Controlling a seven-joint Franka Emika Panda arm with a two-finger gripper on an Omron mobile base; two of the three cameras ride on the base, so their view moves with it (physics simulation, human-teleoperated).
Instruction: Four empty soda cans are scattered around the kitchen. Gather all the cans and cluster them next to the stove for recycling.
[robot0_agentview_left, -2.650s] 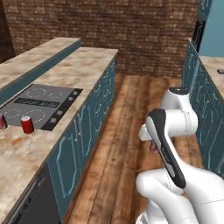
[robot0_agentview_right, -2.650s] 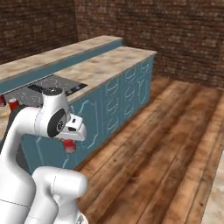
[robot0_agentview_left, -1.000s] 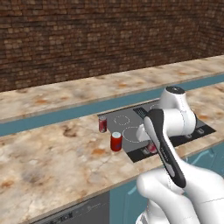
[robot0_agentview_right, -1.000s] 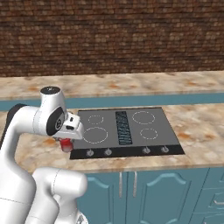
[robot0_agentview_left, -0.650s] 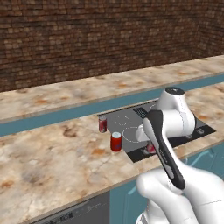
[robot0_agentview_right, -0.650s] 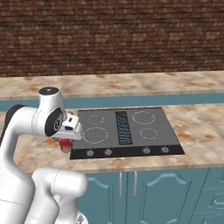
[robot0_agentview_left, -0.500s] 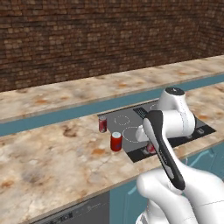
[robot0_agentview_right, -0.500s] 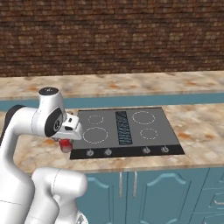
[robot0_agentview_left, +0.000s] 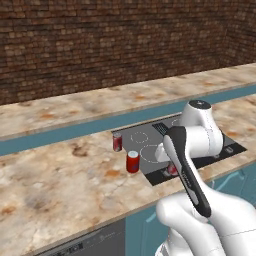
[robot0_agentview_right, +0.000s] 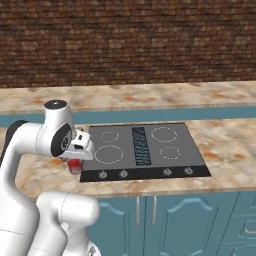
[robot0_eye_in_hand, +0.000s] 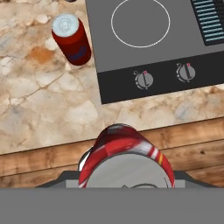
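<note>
My gripper (robot0_agentview_right: 75, 164) is shut on a red soda can (robot0_eye_in_hand: 124, 155), which hangs above the counter's front edge, just off the stove's front left corner. This held can peeks out red below the hand (robot0_agentview_left: 172, 169). The stove (robot0_agentview_right: 145, 145) is a flat black cooktop with white ring outlines and a vent grille. Two more red soda cans stand upright on the beige counter left of the stove: one near the front (robot0_agentview_left: 132, 161), also in the hand view (robot0_eye_in_hand: 71, 39), and one farther back (robot0_agentview_left: 117, 141). My fingers show on either side of the held can.
Small knobs (robot0_eye_in_hand: 143, 79) line the stove's front strip. A raised beige ledge (robot0_agentview_left: 100, 107) with a teal band runs behind the counter, below a dark brick wall (robot0_agentview_right: 130, 40). Teal cabinet doors (robot0_agentview_right: 170, 220) and wooden floor (robot0_eye_in_hand: 192, 148) lie below the counter edge.
Since the earliest frames the whole scene has shifted as the base came round to face the stove counter. Over the last second nothing has visibly moved.
</note>
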